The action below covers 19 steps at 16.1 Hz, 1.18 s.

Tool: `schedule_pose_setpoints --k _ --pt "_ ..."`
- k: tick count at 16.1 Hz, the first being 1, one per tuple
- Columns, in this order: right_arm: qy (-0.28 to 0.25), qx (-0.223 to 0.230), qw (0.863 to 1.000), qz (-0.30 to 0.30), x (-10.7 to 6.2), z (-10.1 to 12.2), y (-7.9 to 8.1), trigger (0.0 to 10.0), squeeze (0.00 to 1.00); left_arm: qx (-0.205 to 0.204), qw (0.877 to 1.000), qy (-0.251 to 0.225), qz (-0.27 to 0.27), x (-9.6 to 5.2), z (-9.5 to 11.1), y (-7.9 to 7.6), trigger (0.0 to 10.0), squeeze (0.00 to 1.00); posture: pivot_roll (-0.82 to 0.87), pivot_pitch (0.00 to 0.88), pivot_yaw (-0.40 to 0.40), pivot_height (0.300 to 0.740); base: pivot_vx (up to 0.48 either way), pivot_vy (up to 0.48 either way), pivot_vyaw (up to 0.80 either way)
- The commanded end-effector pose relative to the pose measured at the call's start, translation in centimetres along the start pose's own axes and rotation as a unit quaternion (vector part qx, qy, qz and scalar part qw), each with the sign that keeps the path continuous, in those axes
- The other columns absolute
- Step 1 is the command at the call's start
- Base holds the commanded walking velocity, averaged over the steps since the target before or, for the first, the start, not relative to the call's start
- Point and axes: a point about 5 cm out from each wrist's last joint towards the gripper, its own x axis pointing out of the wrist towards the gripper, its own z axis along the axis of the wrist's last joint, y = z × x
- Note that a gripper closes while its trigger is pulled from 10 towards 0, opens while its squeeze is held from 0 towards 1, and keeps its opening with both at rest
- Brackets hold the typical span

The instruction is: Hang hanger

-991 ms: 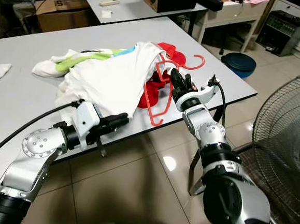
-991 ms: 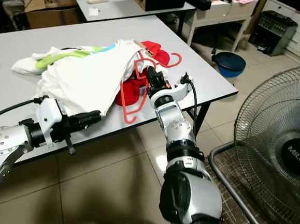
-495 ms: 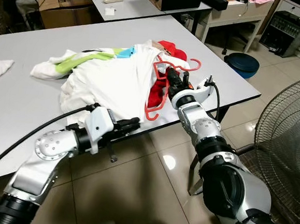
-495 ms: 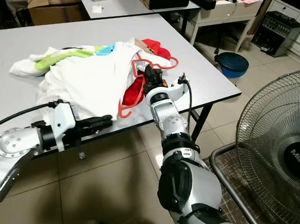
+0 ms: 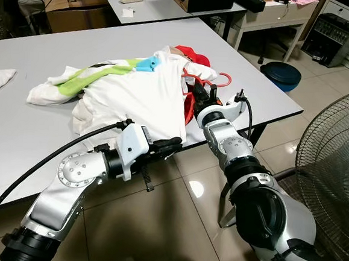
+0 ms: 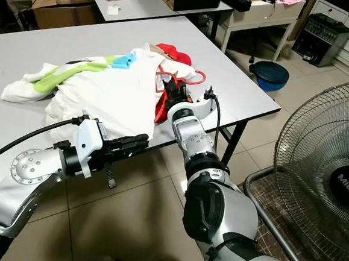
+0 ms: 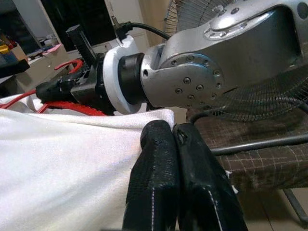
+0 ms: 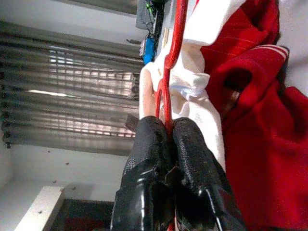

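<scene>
Right gripper (image 8: 168, 139) jaws clamp red hanger (image 8: 169, 62); wrist view confirms.

— What are the arms made of?
— Brushed silver shells with round joint caps ringed by small screws, and black sleeves at the shoulders.

— And the wrists?
— Each ends in a white collar ahead of a black hand; the left hand (image 5: 172, 146) and the right hand (image 5: 196, 95) both carry two long, textured black fingers (image 7: 154, 183).

— Any wiring?
— A thick black cable (image 5: 35, 171) trails from the left wrist, a thinner looped one at the right.
</scene>
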Motion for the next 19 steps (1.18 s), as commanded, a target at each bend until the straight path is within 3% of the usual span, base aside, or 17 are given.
schedule_pose_setpoints --k 1,5,8,10,11,14,18,19 --pt "-0.034 -0.002 0.999 0.004 0.5 1.3 1.3 10.0 0.0 0.009 0.997 -0.015 -0.07 1.3 0.7 -2.2 0.0 0.0 0.18 0.003 -0.004 0.74 0.0 0.0 0.0" --pt "-0.044 -0.023 0.999 -0.02 0.6 0.8 1.3 10.0 0.0 0.001 0.996 -0.055 -0.072 3.8 2.1 -2.8 0.0 0.0 0.18 0.0 -0.009 0.74 0.0 0.0 0.0" --pt "0.005 -0.068 0.998 -0.003 0.6 -1.3 1.5 10.0 0.0 -0.008 0.997 -0.074 -0.019 5.3 2.7 -1.8 0.0 0.0 0.17 0.0 -0.003 0.74 0.0 0.0 0.0" --pt "0.022 -0.07 0.997 0.003 0.5 -1.6 1.3 10.0 0.0 0.0 0.998 -0.055 0.025 5.3 2.3 -0.5 0.0 0.0 0.17 0.0 -0.003 0.74 0.0 0.0 0.0" --pt "0.042 -0.073 0.996 0.015 0.3 -1.2 1.2 10.0 0.0 0.007 0.997 -0.02 0.068 4.9 1.3 1.0 0.0 0.0 0.16 0.0 0.0 0.74 0.0 0.0 0.0" --pt "0.045 -0.037 0.997 0.047 -0.1 0.6 1.5 10.0 0.0 0.027 0.99 0.037 0.133 4.0 -0.2 3.2 0.0 0.0 0.15 0.0 0.002 0.74 0.0 0.0 0.0" --pt "0.077 -0.045 0.993 0.081 -1.2 1.5 1.7 10.0 0.0 0.033 0.981 0.06 0.18 3.1 -0.7 5.1 0.0 0.0 0.12 0.0 0.008 0.74 0.0 0.0 0.0" --pt "0.082 -0.05 0.992 0.083 -1.6 1.7 1.5 10.0 0.0 0.027 0.98 0.056 0.189 3.0 -0.7 5.4 1.9 0.0 0.12 0.0 0.01 0.74 0.0 0.0 0.0"
